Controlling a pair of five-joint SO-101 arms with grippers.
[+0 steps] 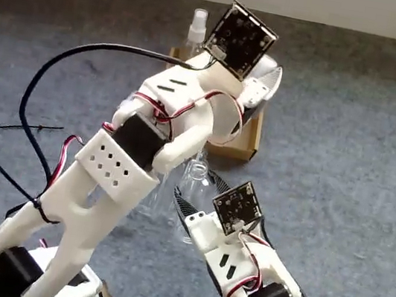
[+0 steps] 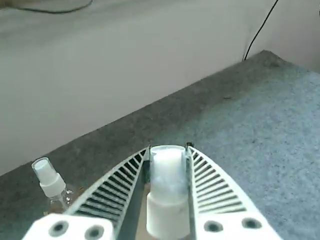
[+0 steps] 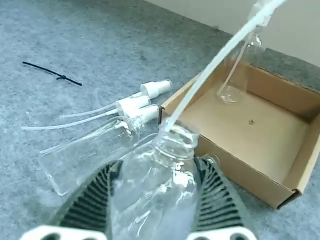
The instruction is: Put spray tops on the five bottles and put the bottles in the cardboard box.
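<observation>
Now, left claw point(image 2: 168, 148): closes snugly on spray top point(image 2: 166, 185), high over the cardboard box point(image 3: 240, 167), to feed its dip tube point(image 3: 215, 67) down
right claw point(image 3: 159, 167): clamps the bottle point(image 3: 155, 200) just beside the box, steadying its neck
bottle axis: roughly upright, mouth up
dip tube axis: slants from above the box into the mouth

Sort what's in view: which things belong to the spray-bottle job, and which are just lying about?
Job: spray top in the left gripper; clear bottle in the right gripper, tube entering its neck; capped bottle in the cardboard box; three loose spray tops; spare bottle lying on the carpet.
Lying about: black cable tie; black cable.
</observation>
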